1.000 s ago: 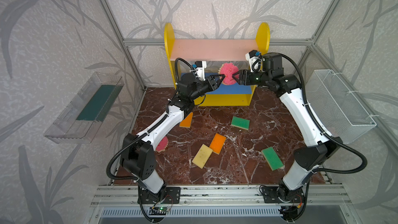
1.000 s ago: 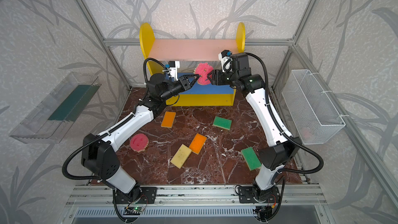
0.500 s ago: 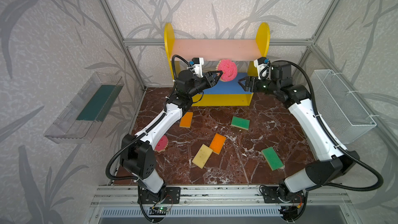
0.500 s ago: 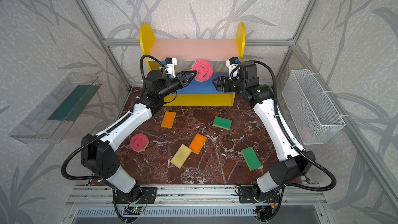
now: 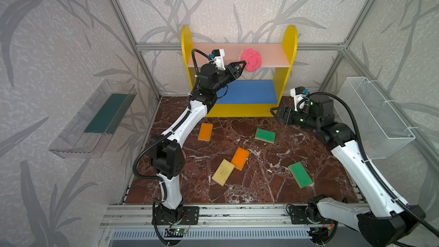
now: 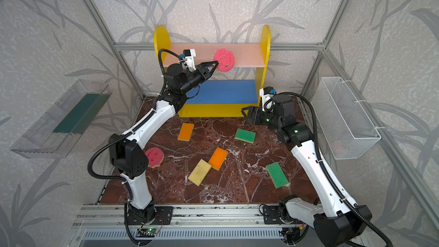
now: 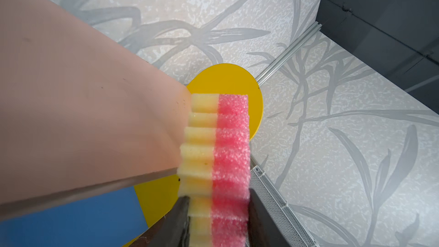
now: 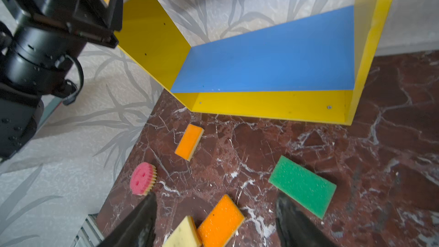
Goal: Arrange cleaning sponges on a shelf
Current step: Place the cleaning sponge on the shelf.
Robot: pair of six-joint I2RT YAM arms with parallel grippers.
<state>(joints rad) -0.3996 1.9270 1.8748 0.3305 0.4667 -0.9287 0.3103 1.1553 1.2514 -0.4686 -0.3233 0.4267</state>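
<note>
My left gripper (image 5: 242,65) (image 6: 215,65) (image 7: 217,200) is shut on a round pink smiley sponge (image 5: 252,59) (image 6: 224,59) (image 7: 230,143). It holds the sponge on edge against the front of the shelf's pale pink upper board (image 5: 268,53) (image 7: 71,115). My right gripper (image 5: 273,112) (image 6: 244,112) (image 8: 216,197) hangs open and empty, high over the table in front of the shelf's right side. Two orange sponges (image 5: 205,131) (image 5: 240,158), a yellow-side-up one (image 5: 223,172) and two green ones (image 5: 265,135) (image 5: 300,175) lie on the marble floor. A second pink sponge (image 6: 154,157) lies beside the left arm's elbow.
A clear plastic tray (image 5: 95,119) with a dark green liner hangs on the left wall. On the right wall hangs a white wire basket (image 5: 375,117). The blue middle board (image 8: 273,62) carries nothing.
My left gripper has lifted the pink sponge from in front of the blue board up to the pink upper board. My right gripper has drawn back and a little down, still high in front of the shelf.
</note>
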